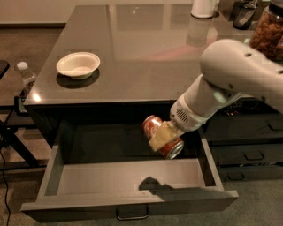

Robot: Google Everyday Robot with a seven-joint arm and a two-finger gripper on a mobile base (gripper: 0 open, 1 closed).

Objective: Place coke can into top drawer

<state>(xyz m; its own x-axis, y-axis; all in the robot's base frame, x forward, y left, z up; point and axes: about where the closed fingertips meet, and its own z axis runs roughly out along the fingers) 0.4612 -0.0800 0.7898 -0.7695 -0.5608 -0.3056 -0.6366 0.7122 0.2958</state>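
The coke can [154,126] is red with silver ends and lies tilted in my gripper [162,137], which is shut on it. The gripper hangs over the right half of the open top drawer [88,178], a little above its pale grey floor. The can's shadow falls on the drawer floor near the front wall. The drawer is pulled out under the table, and its metal bar handle [131,215] shows at the bottom front.
A white bowl [78,64] sits on the grey tabletop [146,53] at the left. A white jug [203,8] and a jar of snacks [268,31] stand at the back right. Dark drawers [247,154] are to the right. A plastic bottle [25,75] stands at the left.
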